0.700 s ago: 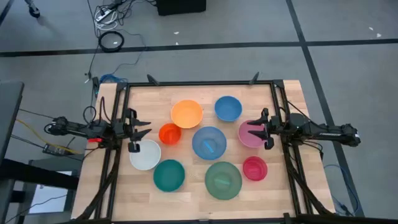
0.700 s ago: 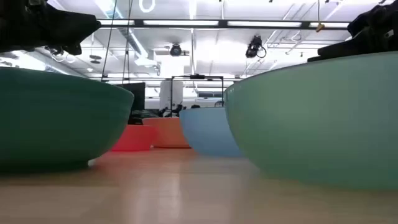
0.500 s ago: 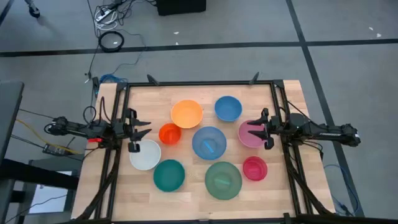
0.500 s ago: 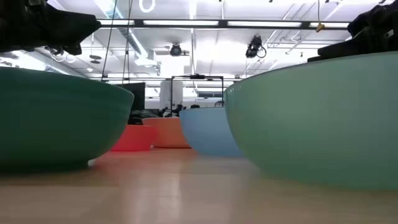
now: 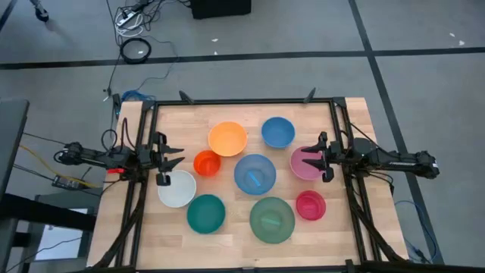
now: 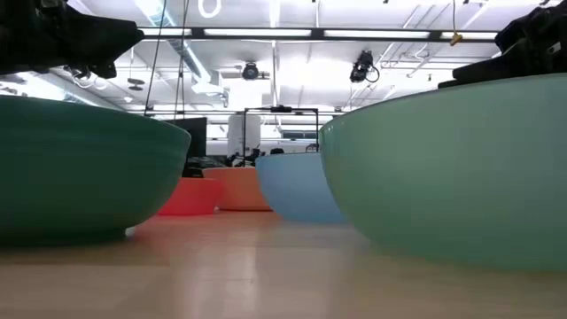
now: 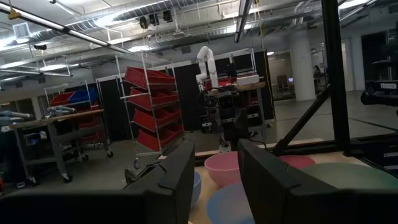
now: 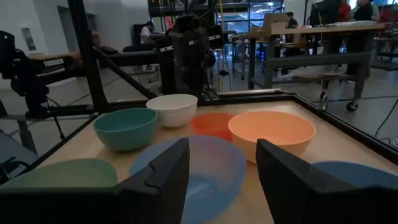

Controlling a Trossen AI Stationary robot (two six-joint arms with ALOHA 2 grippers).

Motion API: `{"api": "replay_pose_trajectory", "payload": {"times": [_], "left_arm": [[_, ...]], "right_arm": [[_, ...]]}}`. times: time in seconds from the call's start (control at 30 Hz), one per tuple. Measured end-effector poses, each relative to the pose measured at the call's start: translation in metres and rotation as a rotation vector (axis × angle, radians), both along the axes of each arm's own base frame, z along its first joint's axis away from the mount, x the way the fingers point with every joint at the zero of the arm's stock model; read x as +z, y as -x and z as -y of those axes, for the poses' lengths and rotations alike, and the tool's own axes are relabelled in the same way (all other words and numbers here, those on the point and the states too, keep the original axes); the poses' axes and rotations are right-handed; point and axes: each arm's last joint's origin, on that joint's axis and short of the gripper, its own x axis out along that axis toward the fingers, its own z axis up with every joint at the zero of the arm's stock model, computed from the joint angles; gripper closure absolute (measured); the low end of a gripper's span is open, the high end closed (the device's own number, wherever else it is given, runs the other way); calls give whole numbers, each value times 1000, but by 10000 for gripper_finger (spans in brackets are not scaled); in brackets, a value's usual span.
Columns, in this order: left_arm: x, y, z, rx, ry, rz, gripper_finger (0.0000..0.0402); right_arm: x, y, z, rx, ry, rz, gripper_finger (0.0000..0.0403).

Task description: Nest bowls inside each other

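Nothing has changed over the last moment: every bowl sits where it sat and neither arm has stirred, so we judge the nesting has not begun.

Our left gripper (image 5: 168,159) hangs at the table's left edge, just beside the white bowl (image 5: 176,188), its fingers (image 7: 177,180) standing apart and holding nothing. Our right gripper (image 5: 321,159) hangs at the right edge over the rim of the pink bowl (image 5: 305,164), fingers (image 8: 163,174) likewise apart and empty.

We count nine bowls on the table (image 5: 348,121), all upright and separate. At the back sit the yellow-orange bowl (image 5: 227,139) and the small blue bowl (image 5: 278,132). In the middle row sit the orange-red bowl (image 5: 206,163), the large blue bowl (image 5: 255,174) and the pink one. Nearest us are the white one, the teal bowl (image 5: 205,214), the green bowl (image 5: 272,219) and the red bowl (image 5: 310,205).

No bowl holds another; each looks empty. Some rims stand near or touching, but we cannot tell which.
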Motion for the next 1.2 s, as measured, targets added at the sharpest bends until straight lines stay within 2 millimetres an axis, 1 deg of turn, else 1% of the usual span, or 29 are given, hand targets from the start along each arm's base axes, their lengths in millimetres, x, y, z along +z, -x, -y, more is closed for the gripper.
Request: {"api": "replay_pose_trajectory", "payload": {"times": [0.43, 0.63, 0.8, 0.97, 1.2], "left_arm": [[0, 0, 0, 0, 0, 0, 270], [0, 0, 0, 0, 0, 0, 270], [0, 0, 0, 0, 0, 0, 270], [0, 0, 0, 0, 0, 0, 270], [0, 0, 0, 0, 1, 1, 270]], "right_arm": [[0, 0, 0, 0, 0, -1, 227], [0, 0, 0, -2, 59, -3, 227], [1, 0, 0, -3, 59, 7, 227], [7, 0, 0, 12, -76, 72, 227], [17, 2, 0, 15, -82, 178, 227]]}}
